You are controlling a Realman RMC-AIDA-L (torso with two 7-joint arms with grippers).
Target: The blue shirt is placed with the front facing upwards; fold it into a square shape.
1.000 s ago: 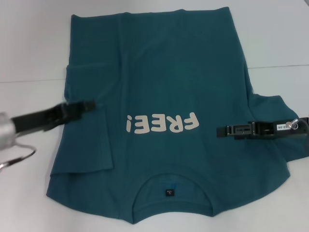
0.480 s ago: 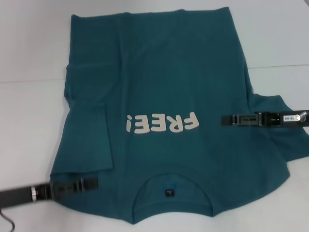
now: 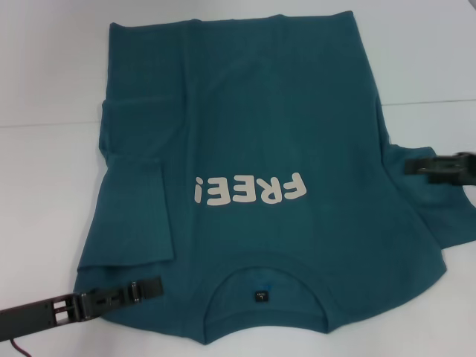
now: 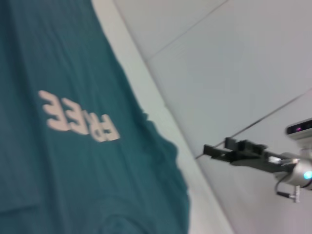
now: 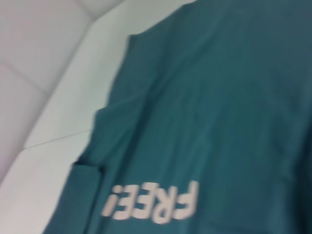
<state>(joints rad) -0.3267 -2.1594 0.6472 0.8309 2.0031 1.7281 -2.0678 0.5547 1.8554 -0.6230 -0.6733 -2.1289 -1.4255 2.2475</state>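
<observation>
The blue shirt [image 3: 268, 111] lies flat on the white table, front up, with its white "FREE!" lettering [image 3: 249, 191] and its neck label [image 3: 259, 295] towards me. Its left sleeve [image 3: 137, 208] is folded inwards onto the body. The right sleeve [image 3: 435, 212] still spreads outwards. My left gripper [image 3: 156, 285] rests low over the near left shoulder of the shirt. My right gripper [image 3: 409, 168] hovers at the far edge of the right sleeve, and the left wrist view also shows it [image 4: 209, 148] beside the shirt [image 4: 58, 161]. The right wrist view holds the shirt [image 5: 219, 97] and the table beside it.
White table [image 3: 44, 186] surrounds the shirt on the left, right and far sides, crossed by a thin seam line [image 3: 44, 124]. A dark cable [image 3: 15, 348] hangs under my left arm at the near left corner.
My left gripper moved from the folded left sleeve down to the near left shoulder. My right gripper drew back rightwards from the chest to the right sleeve's edge. The shirt lies unchanged.
</observation>
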